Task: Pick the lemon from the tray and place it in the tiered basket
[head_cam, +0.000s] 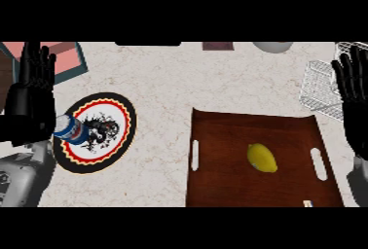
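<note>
Not started: lemon (262, 157) lying in middle of tray (223, 131), well apart from basket (321, 92) (wire, at right edge of counter (165, 78)); left hand (32, 73) and right hand (352, 82) straight-fingered, holding nothing; pick, carry, place all judged still to do.

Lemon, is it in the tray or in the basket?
In the tray. The lemon lies on the brown tray, apart from the wire tiered basket at the upper right.

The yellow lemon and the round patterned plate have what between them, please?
Head view: bare brown tray floor, the tray's white handle slot, then bare marble counter.
</note>
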`<action>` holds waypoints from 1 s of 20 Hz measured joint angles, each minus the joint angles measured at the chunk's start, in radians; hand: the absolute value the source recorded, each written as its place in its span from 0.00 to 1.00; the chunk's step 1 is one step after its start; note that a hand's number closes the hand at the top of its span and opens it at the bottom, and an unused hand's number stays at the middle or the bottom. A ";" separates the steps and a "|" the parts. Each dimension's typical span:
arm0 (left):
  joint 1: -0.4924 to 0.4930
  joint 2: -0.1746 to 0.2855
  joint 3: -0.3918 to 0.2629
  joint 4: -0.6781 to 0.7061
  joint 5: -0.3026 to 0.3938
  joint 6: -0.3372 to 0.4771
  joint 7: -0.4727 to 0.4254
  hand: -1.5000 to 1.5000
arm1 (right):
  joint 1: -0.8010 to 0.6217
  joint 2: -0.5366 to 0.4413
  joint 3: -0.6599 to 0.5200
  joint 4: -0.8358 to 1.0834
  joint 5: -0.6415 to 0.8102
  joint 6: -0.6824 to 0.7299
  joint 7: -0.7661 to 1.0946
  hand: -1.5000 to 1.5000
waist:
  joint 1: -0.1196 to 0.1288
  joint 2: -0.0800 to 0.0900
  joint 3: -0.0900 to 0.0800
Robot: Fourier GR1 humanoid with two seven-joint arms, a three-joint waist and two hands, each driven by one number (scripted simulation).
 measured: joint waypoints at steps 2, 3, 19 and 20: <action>0.019 0.010 0.003 0.020 -0.007 -0.023 -0.001 0.50 | -0.006 0.009 0.001 0.019 -0.023 0.027 0.022 1.00 | -0.003 -0.001 0.001; 0.033 0.027 0.002 0.029 -0.010 -0.038 0.006 0.50 | 0.004 0.021 0.007 0.040 -0.042 0.045 0.025 1.00 | -0.002 0.000 0.002; 0.161 0.096 -0.038 0.198 -0.069 -0.182 0.018 0.50 | 0.308 -0.103 -0.045 0.062 0.047 -0.048 0.317 0.00 | -0.024 -0.003 0.003; 0.159 0.096 -0.038 0.201 -0.070 -0.184 0.019 0.50 | 0.308 -0.145 -0.038 0.043 0.051 -0.015 0.354 0.00 | -0.023 -0.003 0.002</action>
